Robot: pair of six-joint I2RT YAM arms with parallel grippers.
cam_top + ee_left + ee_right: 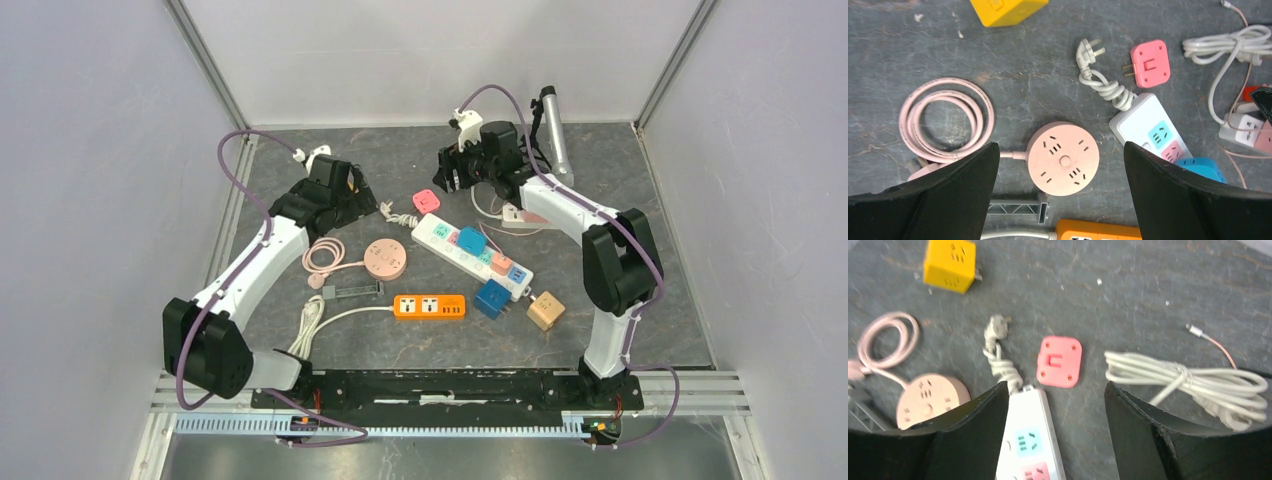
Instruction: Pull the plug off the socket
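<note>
Plug [1059,361] still in the strip, right claw [1055,390] spread above

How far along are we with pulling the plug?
Not done yet; the pink plug lies loose on the table beside the white strip. In hand: nothing; the right gripper is open above it, the left gripper open too. Left: a blue plug sits in the strip.
</note>
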